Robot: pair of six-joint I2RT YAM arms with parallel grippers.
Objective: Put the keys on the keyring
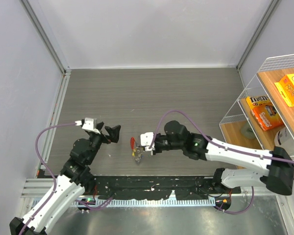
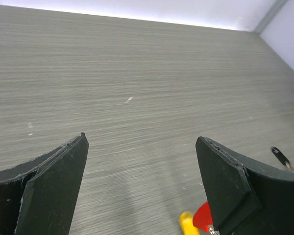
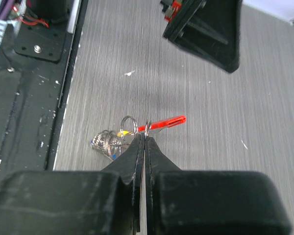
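A bunch of keys hangs from my right gripper above the grey table between the arms. It has a red plastic head, a bit of yellow, a bit of blue and several wire rings. My right gripper is shut on a thin metal keyring at the bunch; in the top view this gripper sits right over it. My left gripper is open and empty, just left of the bunch. In its wrist view the yellow head and red head show by the right finger.
A wire rack with orange snack boxes stands at the right edge. The black base rail runs along the near edge. A small dark and silvery piece shows to the right in the left wrist view.
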